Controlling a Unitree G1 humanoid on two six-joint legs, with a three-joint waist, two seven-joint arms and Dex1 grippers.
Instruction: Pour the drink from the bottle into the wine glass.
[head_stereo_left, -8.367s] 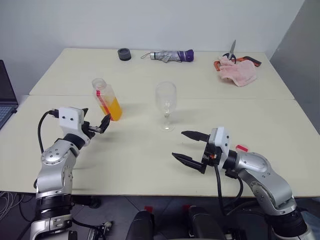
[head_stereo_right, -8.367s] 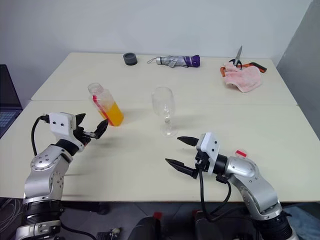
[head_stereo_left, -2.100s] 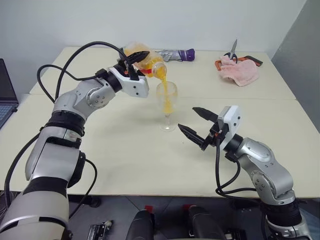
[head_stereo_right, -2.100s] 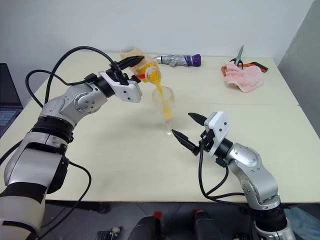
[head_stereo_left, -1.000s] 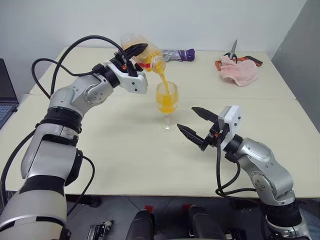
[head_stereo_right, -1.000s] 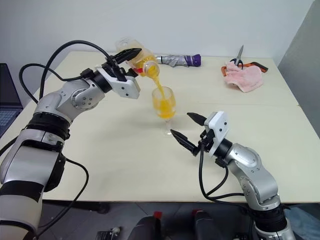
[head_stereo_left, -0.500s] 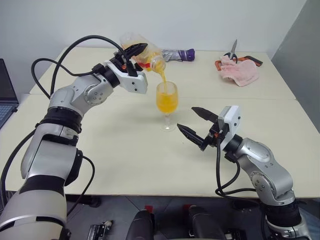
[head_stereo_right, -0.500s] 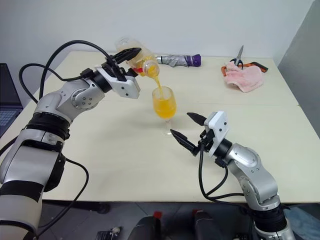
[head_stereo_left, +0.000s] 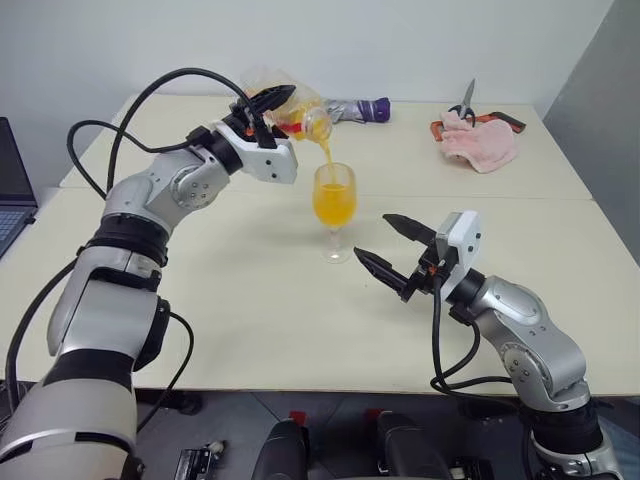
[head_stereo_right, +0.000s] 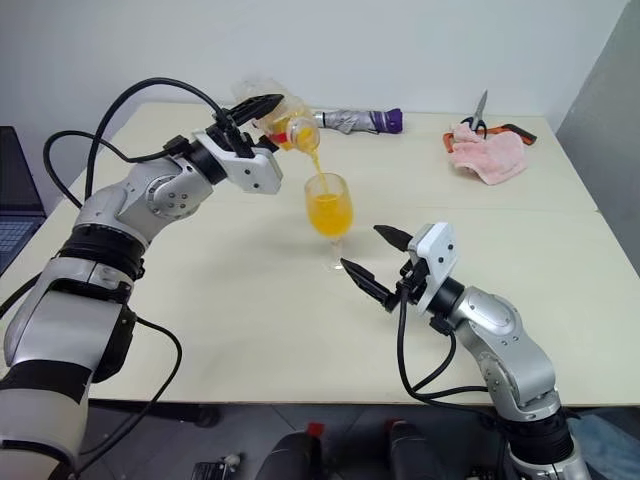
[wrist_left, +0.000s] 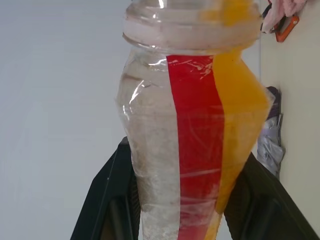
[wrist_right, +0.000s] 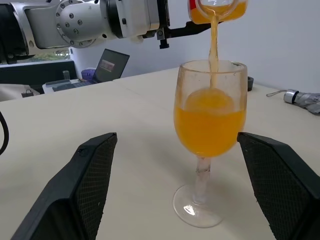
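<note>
The left gripper (head_stereo_left: 268, 104) clamps the tilted bottle (head_stereo_left: 292, 108), its base hidden behind the fingers, above the glass (head_stereo_left: 334, 210). Drink (wrist_right: 210, 120) streams in, filling most of the bowl. The right gripper (head_stereo_left: 385, 257), jaws spread, holds nothing beside the stem.

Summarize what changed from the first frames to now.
The left gripper took the bottle off the table, lifted it and tipped it over the wine glass; the drink now fills most of the bowl, the stream still running. The right gripper moved up beside the glass, open. Umbrella, cloth and scissors unchanged.
</note>
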